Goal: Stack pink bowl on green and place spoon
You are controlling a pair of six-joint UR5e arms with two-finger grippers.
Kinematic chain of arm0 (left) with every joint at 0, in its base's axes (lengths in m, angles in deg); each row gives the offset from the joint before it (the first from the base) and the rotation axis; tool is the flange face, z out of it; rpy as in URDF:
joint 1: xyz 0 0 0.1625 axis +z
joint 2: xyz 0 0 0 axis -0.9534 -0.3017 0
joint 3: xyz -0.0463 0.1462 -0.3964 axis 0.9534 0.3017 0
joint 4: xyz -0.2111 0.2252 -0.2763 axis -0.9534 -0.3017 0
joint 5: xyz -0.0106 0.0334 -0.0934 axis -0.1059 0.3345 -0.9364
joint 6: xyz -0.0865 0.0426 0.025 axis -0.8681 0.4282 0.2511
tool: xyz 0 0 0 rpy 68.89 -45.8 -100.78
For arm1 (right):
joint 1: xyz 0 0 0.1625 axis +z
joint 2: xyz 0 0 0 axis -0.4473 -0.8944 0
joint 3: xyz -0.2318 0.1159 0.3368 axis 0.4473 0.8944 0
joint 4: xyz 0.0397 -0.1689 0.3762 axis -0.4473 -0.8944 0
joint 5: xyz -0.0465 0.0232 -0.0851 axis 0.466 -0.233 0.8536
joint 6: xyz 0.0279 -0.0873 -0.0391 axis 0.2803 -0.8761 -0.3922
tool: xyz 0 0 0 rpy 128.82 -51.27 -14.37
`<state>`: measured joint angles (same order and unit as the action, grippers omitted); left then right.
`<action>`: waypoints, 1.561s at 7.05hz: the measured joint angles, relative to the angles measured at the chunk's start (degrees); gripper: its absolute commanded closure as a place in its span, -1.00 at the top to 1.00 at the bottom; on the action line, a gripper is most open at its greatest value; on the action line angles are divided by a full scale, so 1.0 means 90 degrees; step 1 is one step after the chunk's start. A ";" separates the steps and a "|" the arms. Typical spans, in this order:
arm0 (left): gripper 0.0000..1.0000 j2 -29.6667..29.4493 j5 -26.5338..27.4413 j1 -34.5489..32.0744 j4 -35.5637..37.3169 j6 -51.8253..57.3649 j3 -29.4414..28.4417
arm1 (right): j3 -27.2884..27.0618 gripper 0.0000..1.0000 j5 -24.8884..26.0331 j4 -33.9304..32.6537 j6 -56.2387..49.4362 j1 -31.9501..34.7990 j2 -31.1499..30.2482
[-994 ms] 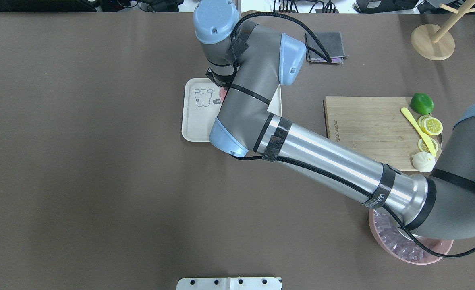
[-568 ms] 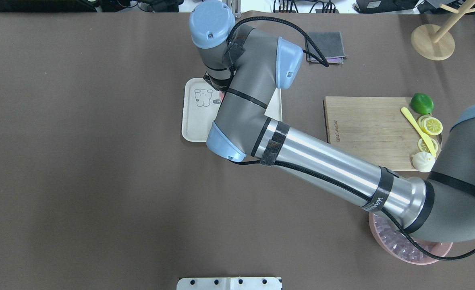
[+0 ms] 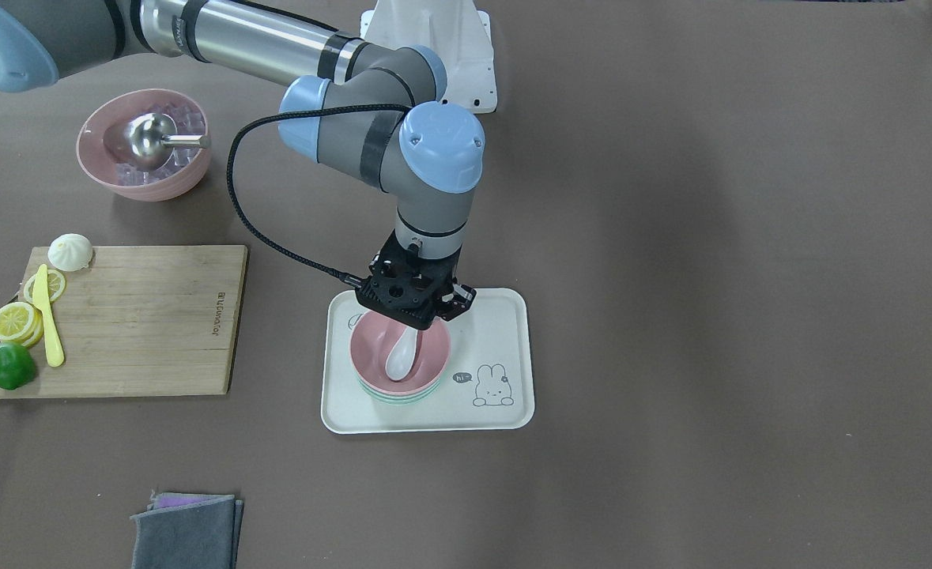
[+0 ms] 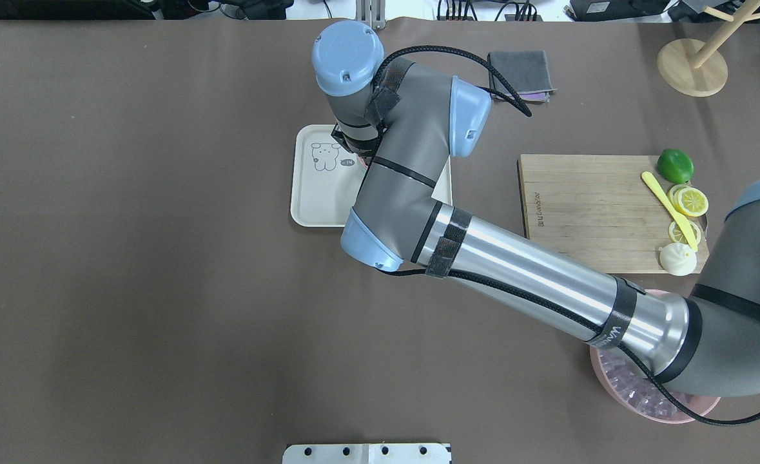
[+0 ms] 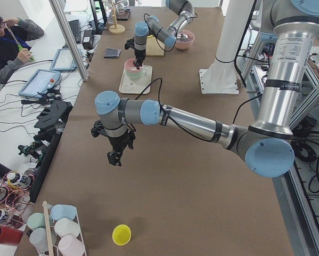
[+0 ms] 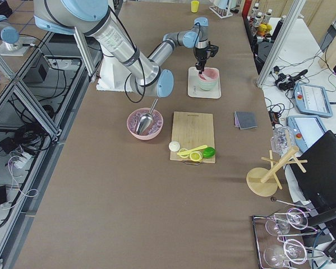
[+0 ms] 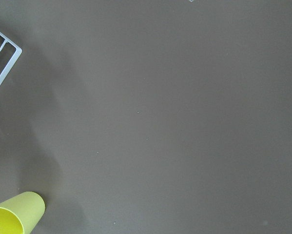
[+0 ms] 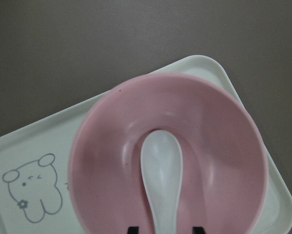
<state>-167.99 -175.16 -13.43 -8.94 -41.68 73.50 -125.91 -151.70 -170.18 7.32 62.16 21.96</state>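
The pink bowl (image 3: 379,348) sits nested in the green bowl (image 3: 399,399), of which only the rim shows, on the cream tray (image 3: 497,332). A white spoon (image 3: 401,357) lies in the pink bowl, scoop down, and also shows in the right wrist view (image 8: 161,170). My right gripper (image 3: 414,320) hangs just above the bowl's near rim. It is open, with its fingertips (image 8: 132,228) on either side of the spoon's handle and clear of it. My left gripper (image 5: 115,157) hovers over bare table far to the left; I cannot tell whether it is open or shut.
A second pink bowl (image 3: 98,170) holds ice cubes and a metal scoop. A wooden cutting board (image 3: 141,324) carries a lime, lemon slices, a yellow knife and a bun. A grey cloth (image 3: 185,533) lies nearby. A yellow cup (image 7: 11,217) lies below my left wrist.
My right arm's wrist moved only slightly, staying over the tray. The bowls stay hidden under the arm in the overhead view.
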 measured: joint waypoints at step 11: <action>0.97 0.1608 -0.0429 -0.0435 -0.1212 -0.1181 0.0193 | -0.1943 1.00 -0.2405 -0.0004 -0.4391 0.2825 -0.2673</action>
<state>-153.52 -179.02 -17.35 -19.85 -52.31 75.24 -143.40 -173.34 -170.21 -32.20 87.59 -2.10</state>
